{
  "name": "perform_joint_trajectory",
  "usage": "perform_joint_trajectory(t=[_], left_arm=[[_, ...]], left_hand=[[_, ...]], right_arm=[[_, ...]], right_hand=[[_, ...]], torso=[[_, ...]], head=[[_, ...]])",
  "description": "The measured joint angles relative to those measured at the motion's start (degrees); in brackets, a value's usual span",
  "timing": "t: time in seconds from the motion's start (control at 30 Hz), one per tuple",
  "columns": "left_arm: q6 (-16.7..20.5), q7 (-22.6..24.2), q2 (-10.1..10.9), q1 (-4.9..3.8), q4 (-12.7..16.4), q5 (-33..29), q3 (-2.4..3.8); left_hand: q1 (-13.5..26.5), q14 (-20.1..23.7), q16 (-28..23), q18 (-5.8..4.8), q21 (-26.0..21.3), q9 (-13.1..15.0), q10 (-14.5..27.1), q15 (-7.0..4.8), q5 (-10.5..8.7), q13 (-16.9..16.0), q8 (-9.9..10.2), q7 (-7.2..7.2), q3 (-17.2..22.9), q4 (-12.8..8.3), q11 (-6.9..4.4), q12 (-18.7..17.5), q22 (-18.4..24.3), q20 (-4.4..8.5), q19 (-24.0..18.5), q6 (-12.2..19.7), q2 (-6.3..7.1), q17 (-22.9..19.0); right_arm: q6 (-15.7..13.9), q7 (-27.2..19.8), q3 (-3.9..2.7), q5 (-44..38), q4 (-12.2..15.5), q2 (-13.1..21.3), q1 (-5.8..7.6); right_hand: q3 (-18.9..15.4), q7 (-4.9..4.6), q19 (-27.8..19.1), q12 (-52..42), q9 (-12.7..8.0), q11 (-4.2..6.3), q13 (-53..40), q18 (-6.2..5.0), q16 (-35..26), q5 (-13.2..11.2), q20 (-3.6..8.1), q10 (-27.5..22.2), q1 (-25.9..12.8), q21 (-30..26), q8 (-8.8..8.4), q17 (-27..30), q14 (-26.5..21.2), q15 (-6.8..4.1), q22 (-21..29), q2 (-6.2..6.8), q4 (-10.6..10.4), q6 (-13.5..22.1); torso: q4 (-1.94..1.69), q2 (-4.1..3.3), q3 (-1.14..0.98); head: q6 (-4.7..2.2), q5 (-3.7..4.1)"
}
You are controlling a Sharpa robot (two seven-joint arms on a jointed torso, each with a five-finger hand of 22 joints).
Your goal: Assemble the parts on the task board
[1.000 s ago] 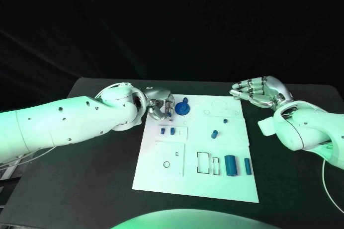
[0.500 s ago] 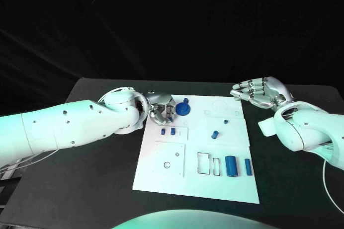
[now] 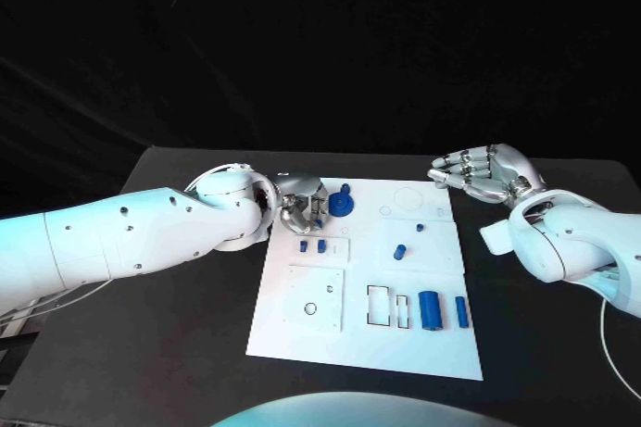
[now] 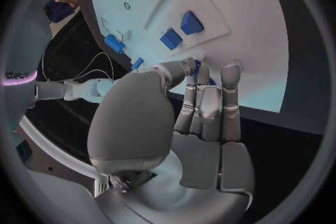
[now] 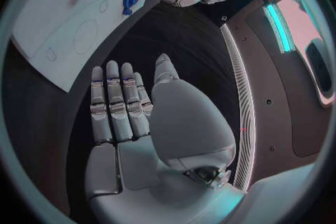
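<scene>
Task looks early to midway, judged from the layout. The task board (image 3: 374,279) lies in the middle of the table (image 3: 174,307), with most parts loose or unplaced: 2 small blue blocks (image 3: 311,245) near the board's left edge, a small blue peg (image 3: 398,252) at centre, a smaller one (image 3: 420,227) just above it, and 2 blue cylinders (image 3: 430,308) lying beside empty rectangular outlines (image 3: 384,304) near the front. A round blue disc part (image 3: 342,203) sits at the far left corner, by a circle outline (image 3: 405,199) not yet filled. Left hand (image 3: 299,207) is over that corner, fingers curled down beside the disc; the left wrist view shows fingertips (image 4: 199,70) closing on a bit of blue, but whether it is gripped I cannot tell. Right hand (image 3: 483,172) hovers off the board's far right corner, fingers straight and close together, holding nothing. Most placements appear left to do.
</scene>
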State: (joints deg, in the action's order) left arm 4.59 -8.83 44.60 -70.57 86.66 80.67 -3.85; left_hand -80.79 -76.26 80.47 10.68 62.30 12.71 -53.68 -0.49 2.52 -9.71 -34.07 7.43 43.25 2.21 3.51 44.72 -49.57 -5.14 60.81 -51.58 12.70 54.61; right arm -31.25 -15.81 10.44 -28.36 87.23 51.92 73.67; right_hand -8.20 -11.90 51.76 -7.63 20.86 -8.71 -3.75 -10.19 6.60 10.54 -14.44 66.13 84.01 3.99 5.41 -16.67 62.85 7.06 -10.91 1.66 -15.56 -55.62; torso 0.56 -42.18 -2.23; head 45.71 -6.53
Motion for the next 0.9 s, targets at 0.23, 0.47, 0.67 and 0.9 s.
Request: perform_joint_trajectory(t=[0.23,0.47,0.67,0.9], left_arm=[[-0.7,-0.2,-0.07,-0.08,-0.06,-0.04,0.04],[-1.76,-0.63,0.0,-0.08,-0.09,-0.04,-0.03],[-2.27,-0.9,0.04,-0.09,-0.07,-0.03,-0.02],[-2.38,-0.98,0.04,-0.09,-0.08,-0.02,-0.01]], left_hand=[[0.08,0.0,0.0,0.0,0.0,0.0,0.0,0.0,0.24,0.05,0.0,-0.01,0.0,0.0,0.0,0.03,-0.14,0.0,0.0,0.01,0.08,0.0],[0.14,0.0,0.0,0.01,0.42,0.11,-0.08,0.0,0.24,0.18,-0.12,0.03,0.24,-0.25,-0.07,-0.01,-0.79,0.0,0.0,-0.46,0.15,0.3],[0.14,0.0,0.22,0.0,0.43,0.14,-0.45,0.0,0.24,0.15,-0.36,-0.06,0.24,-0.25,-0.41,-0.14,-0.99,-0.21,0.21,-0.57,0.15,0.49],[0.14,0.0,0.22,-0.92,0.71,0.34,-0.45,0.0,0.24,0.1,-0.35,-0.06,0.24,-0.25,-0.41,-0.14,-1.32,-0.21,0.21,-0.56,0.15,0.75]], right_arm=[[0.03,0.0,0.0,0.0,0.01,0.0,0.0],[0.03,0.01,0.0,0.0,0.01,0.02,0.0],[0.03,0.01,0.0,0.0,0.0,0.0,0.0],[0.03,0.01,0.0,0.0,0.0,-0.01,0.0]], right_hand=[[0.0,0.0,0.0,0.0,0.0,0.0,0.0,0.0,0.0,0.0,0.0,0.0,0.0,0.0,0.0,0.0,0.0,0.0,0.0,0.0,0.0,0.0],[0.0,0.0,0.0,0.0,0.0,0.0,0.0,0.0,0.0,0.0,0.0,0.0,0.0,0.0,0.0,-0.01,0.0,0.0,0.0,0.0,0.0,0.0],[0.0,0.0,0.0,0.0,0.0,0.0,0.0,0.0,0.0,0.0,0.0,0.0,0.0,0.0,0.0,-0.01,0.0,0.0,-0.01,0.0,0.0,0.0],[0.0,0.0,0.0,0.0,0.0,0.0,0.0,0.0,0.0,0.0,0.0,0.0,0.0,0.0,0.0,-0.01,0.0,0.0,-0.01,0.0,0.0,0.0]], torso=[[-0.01,0.0,0.01],[-0.05,-0.02,0.06],[-0.07,-0.02,0.08],[-0.06,-0.02,0.08]], head=[[0.13,-0.05],[0.22,-0.13],[0.25,-0.23],[0.26,-0.3]])
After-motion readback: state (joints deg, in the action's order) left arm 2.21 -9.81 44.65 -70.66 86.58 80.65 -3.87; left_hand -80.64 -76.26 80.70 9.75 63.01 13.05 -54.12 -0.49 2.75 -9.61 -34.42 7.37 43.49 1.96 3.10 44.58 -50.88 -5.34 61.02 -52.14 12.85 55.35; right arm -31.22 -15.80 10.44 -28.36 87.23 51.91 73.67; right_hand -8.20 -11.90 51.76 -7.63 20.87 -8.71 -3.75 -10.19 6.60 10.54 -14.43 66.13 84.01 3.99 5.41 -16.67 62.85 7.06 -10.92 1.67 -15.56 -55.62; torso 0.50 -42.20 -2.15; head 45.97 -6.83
